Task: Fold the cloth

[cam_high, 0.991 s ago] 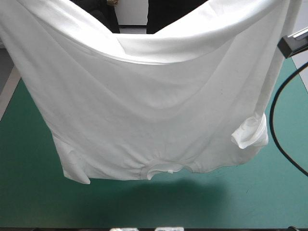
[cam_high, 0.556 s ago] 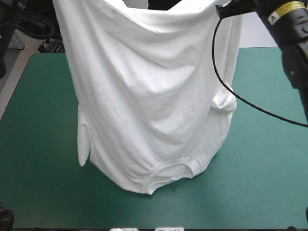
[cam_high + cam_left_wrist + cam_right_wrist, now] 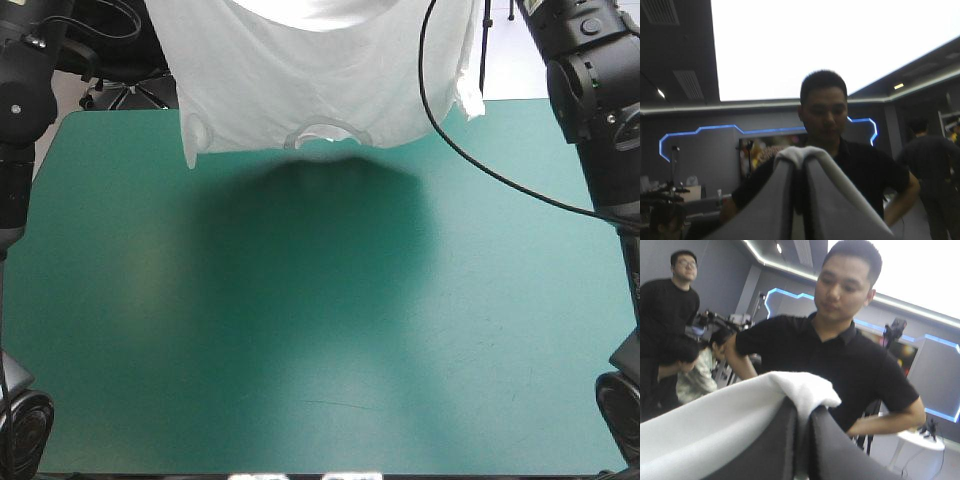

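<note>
T-shirt (image 3: pixel 320 70) lifted, hanging spread over the far edge of the desk (image 3: pixel 320 400), collar lowest, upper part out of sight. Broad shadow on the teal-green cover beneath it. Both arms raised: left fingers (image 3: pixel 775 200) pinching a white fold at their tips, right fingers (image 3: pixel 832 442) likewise.

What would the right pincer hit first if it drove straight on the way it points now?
Only the T-shirt: the right pincer is shut on it, a bunched fold poking out ahead of it. Beyond that it points level into the room, away from the table; depth there is unclear.
</note>
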